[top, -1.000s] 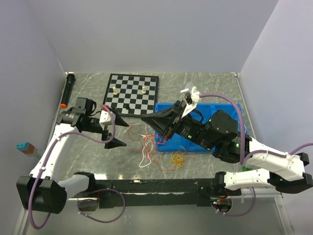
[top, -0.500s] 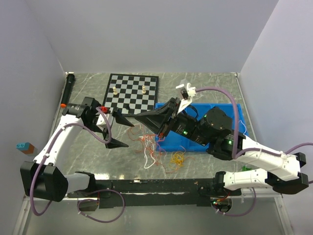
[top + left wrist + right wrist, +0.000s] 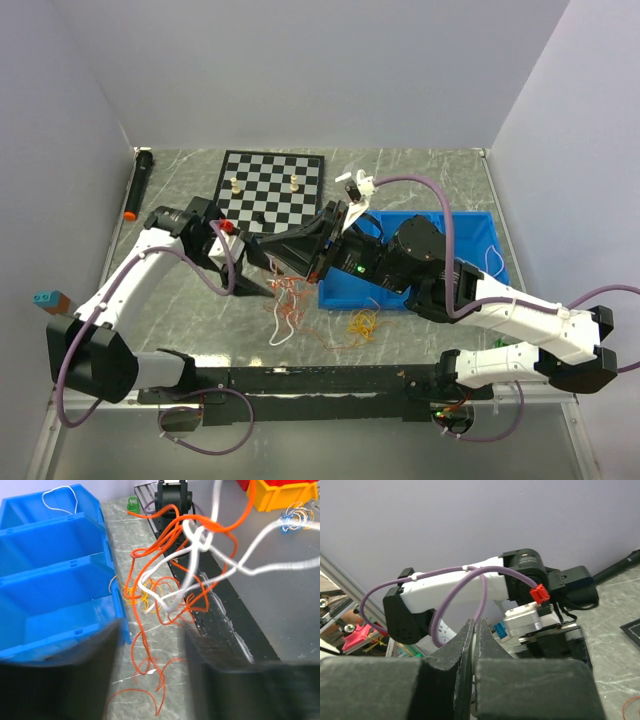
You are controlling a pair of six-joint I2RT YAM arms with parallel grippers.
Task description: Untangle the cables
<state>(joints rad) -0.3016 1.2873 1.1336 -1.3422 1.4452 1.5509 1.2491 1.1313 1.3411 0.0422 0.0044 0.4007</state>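
above the desk [image 3: 420, 170], right jaws clench the cables [image 3: 287, 298]; left jaws, parted, should close on just one, low, then pull gently.

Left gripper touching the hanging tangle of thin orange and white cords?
Cannot tell. Left wrist view: the cord tangle hangs ahead of the left gripper, one orange strand trailing between its blurred fingers; neither contact nor gap shows plainly.
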